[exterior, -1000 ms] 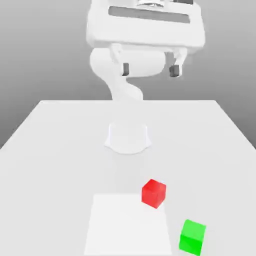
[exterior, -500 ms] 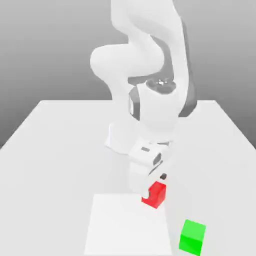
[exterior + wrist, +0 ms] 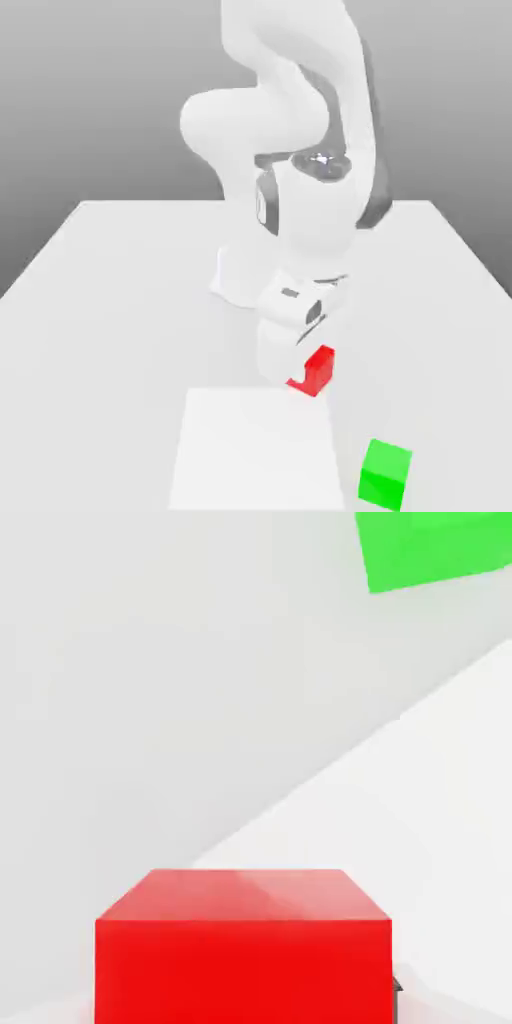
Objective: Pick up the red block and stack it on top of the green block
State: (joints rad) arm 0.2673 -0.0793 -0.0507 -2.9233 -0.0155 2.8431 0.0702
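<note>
So the gripper is sitting low in the centre of the exterior view, right at the red block, and the block is appearing partly tucked behind the hand. The fingers are clenched on it. In the hand view the red block is filling the lower middle of the frame, very close under the camera, which is suggesting the hand is down around it. It is just leaving the table.

The green block is sitting by itself toward the lower right of the exterior view, apart from the red one, with nothing on top. In the hand view it is showing in the upper right corner.

By my reading, the reach is done and the grasp is done. Lifting has just begun; the rest of the lift, carrying across to the green block and setting the red one down on it are all remaining.
</note>
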